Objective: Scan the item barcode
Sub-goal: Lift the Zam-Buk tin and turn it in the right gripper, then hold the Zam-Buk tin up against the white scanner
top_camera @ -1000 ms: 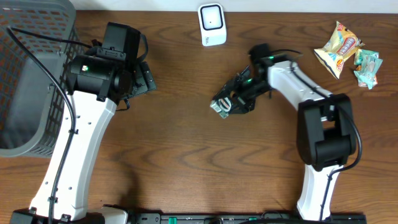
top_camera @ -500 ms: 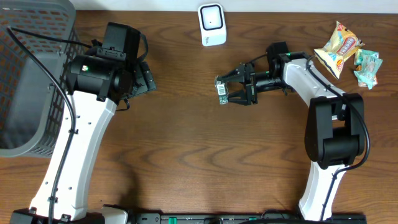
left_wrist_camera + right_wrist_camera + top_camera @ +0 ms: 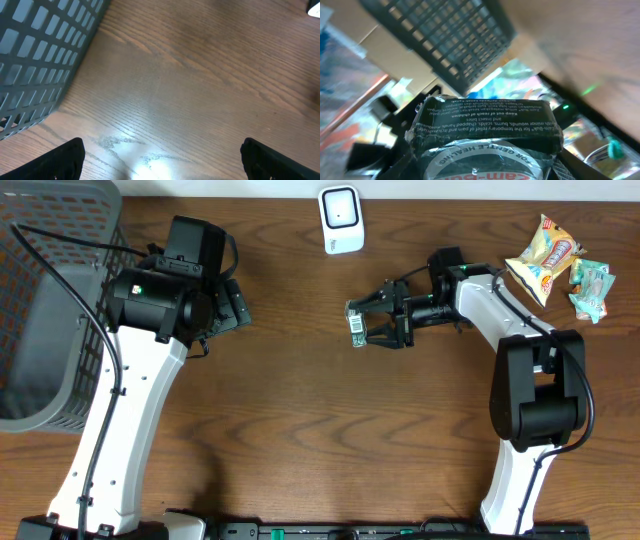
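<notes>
Near side: left arm (image 3: 120, 420) and right arm (image 3: 520, 410), white shells with black joints, reach out over the brown wood-grain bench (image 3: 300, 440). Left jaws are spread wide and empty, hovering over bare wood just beside the basket (image 3: 40, 300); the left wrist view shows the two black tips, glare on the varnish and the basket's lattice. Right jaws are closed partway on the item (image 3: 356, 328), held mid-bench and, it seems, lifted clear of the surface, with the arm laid out level and pointing toward the left arm. In the right wrist view the item (image 3: 485, 120) fills the lower middle of the frame: a small dark pack, glossy and a bit crinkled at the edges, with white small print and a round tin-like face lettered around the rim. Barcode made out in the overhead view, facing up. Farther back, the scanner (image 3: 340, 218), a white rounded plastic block with a dark window, stands at the far edge, apart from the item. The basket is grey plastic lattice, rigid. Far right corner: two crinkly foil snack bags, one yellow (image 3: 545, 258), one teal (image 3: 590, 288), untouched. Progress, judged: pickup done, item in hand; still to do is bringing it to the scanner and turning the code toward the window.
</notes>
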You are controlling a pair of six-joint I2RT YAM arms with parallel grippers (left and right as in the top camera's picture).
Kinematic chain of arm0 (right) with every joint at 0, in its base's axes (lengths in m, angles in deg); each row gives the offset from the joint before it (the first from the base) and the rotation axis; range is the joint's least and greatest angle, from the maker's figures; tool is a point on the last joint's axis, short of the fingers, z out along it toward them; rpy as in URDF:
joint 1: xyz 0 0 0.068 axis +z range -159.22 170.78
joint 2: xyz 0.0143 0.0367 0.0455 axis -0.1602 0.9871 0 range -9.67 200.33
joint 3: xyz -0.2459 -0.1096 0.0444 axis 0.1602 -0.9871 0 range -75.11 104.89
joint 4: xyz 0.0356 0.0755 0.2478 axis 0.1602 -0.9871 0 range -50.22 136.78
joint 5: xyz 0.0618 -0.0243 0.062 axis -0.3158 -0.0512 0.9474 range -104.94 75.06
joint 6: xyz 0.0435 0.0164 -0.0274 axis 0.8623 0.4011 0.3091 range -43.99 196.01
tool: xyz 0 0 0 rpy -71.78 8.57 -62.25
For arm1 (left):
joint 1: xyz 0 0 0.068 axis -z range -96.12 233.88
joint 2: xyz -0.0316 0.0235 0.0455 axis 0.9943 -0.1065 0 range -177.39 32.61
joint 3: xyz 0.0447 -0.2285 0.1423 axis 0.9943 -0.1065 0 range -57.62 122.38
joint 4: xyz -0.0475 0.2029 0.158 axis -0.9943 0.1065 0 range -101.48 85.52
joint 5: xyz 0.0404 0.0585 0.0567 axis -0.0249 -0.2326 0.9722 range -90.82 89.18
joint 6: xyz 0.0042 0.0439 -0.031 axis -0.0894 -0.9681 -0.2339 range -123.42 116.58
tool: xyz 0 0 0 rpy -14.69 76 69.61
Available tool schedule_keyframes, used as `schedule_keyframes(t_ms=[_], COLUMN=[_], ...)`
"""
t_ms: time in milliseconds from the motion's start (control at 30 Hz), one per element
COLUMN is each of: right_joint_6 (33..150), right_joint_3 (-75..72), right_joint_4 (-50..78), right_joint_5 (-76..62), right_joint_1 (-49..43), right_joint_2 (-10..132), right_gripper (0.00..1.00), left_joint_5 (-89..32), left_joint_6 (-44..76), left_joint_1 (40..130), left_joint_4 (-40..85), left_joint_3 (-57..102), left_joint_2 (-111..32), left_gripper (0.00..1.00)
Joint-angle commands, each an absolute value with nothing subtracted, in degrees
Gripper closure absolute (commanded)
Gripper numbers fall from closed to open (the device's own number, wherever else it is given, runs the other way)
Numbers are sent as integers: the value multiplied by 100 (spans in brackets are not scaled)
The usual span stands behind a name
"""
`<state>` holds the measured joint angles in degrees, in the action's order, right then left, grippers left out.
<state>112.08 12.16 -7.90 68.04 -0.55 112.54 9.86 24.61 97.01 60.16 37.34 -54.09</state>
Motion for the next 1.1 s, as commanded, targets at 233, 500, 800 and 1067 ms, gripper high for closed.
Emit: schedule_keyframes(t_ms=[233,500,800,1067], right_joint_6=[12183,12893,12478,11259], right_joint_3=[1189,1288,2628,3950], right_joint_4=[432,2524,2432,2725], right_joint_5=[3825,2848,472,-1349], right_joint_1=[367,509,889,1068], right_joint_2=[11269,11269,11274,11811], right_gripper=[51,46,49,46], left_joint_5=[1058,1058,1058,1058], left_joint_6=[2404,2404,2404,2404], left_joint_1=[9681,9681,9681,9681], left_joint_4=[6031,6031,6031,6031], left_joint_3=[3782,3782,3782,3782], left_joint_2=[-5424,-5424,-5424,-5424], left_gripper=[2,2,2,2])
